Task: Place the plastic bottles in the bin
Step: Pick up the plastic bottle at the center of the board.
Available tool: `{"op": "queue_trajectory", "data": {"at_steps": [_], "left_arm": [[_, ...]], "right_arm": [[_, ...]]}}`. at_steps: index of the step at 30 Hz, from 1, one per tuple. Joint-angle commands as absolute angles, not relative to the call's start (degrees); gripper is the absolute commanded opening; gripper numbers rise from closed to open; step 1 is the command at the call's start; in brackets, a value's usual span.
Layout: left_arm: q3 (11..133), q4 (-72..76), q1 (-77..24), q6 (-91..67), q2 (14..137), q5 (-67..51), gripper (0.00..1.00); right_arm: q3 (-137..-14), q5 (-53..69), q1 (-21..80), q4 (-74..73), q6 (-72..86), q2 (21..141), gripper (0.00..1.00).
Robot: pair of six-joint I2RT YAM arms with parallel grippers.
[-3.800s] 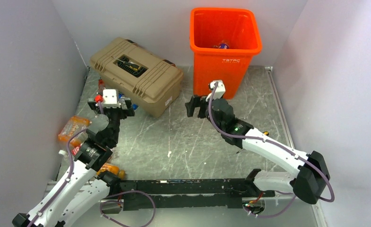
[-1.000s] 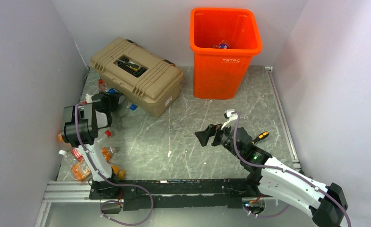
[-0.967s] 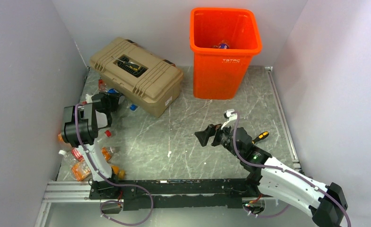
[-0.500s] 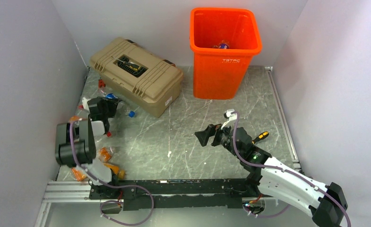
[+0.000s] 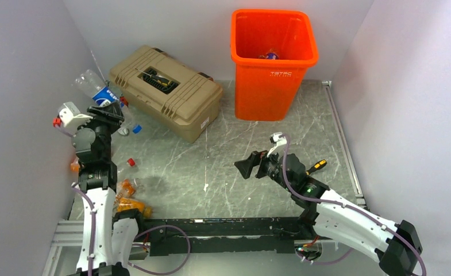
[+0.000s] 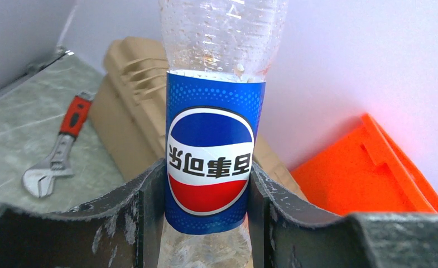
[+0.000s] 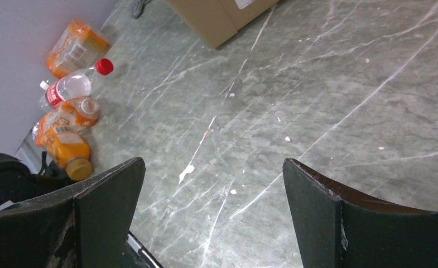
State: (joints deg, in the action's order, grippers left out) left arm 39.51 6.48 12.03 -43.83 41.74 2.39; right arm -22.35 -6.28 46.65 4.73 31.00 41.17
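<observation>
- Nearest you, the loose bottles (image 7: 66,146) lie on the desk (image 5: 223,172), in front of the toolbox (image 5: 165,92) and off its left end, by the left arm's base. There are orange ones and a clear one with a red cap. None of them is in hand yet.
- Your right end effector (image 7: 210,167) hovers over bare desk, in front of the toolbox and to its right. Its jaws are spread wide with nothing between them.
- Your left end effector (image 6: 208,218) is pinching the cola bottle (image 6: 215,139) across its blue label, one finger on each side. It holds the bottle up in the air just off the toolbox's left end, well clear of the desk.
- So the step in hand, as I read it, is the carry: this bottle is gripped and lifted but not yet delivered.
- A wrench (image 6: 54,162) lies on the desk beside the toolbox. It is no part of your job.
- Farthest off, the bin (image 5: 273,75) stands to the right of the toolbox against the back wall, well apart from the held bottle. Something lies inside it, too small to name.
- Next, you probably need to swing the bottle rightward across the toolbox, high enough to pass its lid and the bin's rim. Part the jaws only once the bottle is over the mouth.
- That looks like a long reach for the left arm, so a hand-over to the free right end effector may suit better.
</observation>
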Motion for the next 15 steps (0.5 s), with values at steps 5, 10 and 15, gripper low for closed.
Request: {"op": "queue_trajectory", "data": {"at_steps": [5, 10, 15], "left_arm": [[47.46, 15.53, 10.7, -37.12, 45.47, -28.82, 0.34], [51.26, 22.26, 3.93, -36.12, 53.43, -40.3, 0.37], [62.85, 9.05, -8.83, -20.93, 63.24, -48.14, 0.36]], "right_arm": [[-26.54, -2.66, 46.91, 5.72, 32.78, 43.0, 0.98], [-28.03, -4.52, 46.85, 6.59, 31.71, 44.01, 0.99], [-35.31, -6.12, 46.91, 3.4, 28.05, 46.37, 0.99]]}}
